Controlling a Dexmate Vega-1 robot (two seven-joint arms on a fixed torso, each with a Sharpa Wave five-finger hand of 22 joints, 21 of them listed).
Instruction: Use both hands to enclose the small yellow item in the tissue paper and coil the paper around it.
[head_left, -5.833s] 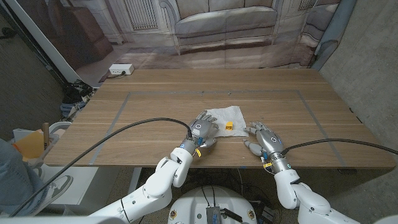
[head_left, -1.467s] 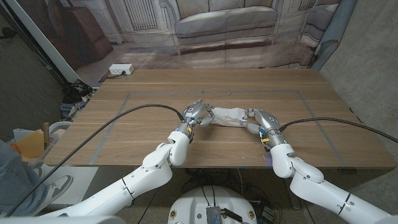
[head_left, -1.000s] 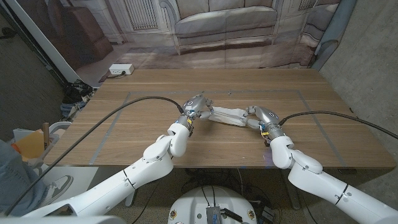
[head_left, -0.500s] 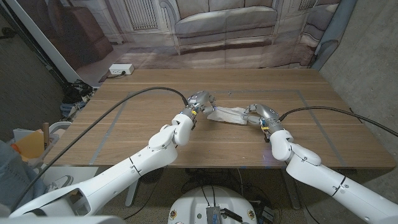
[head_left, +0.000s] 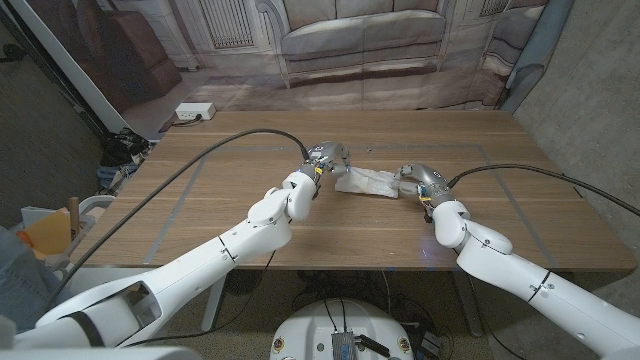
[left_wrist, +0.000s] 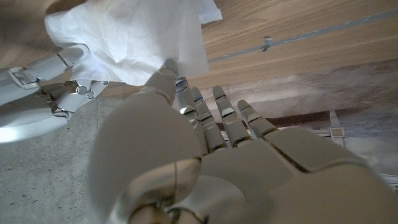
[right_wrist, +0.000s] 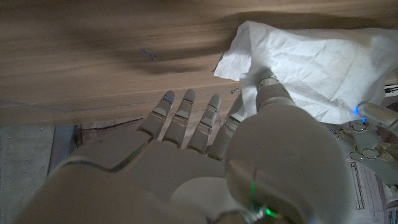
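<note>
Here the wooden table (head_left: 200, 200) carries both arms reaching in toward its middle, and a white tissue paper (head_left: 368, 181) lies rolled into a loose bundle between the two hands. The left hand (head_left: 328, 156) touches the paper's end nearest its fingertips; in the left wrist view a thumb tip (left_wrist: 166, 67) presses against the sheet while the other fingers stretch straight out beside it. The right hand (head_left: 418, 178) meets the opposite end, its thumb laid on the paper and its remaining fingers extended. Whether either hand truly pinches the paper cannot be told. The yellow item is hidden from sight.
</note>
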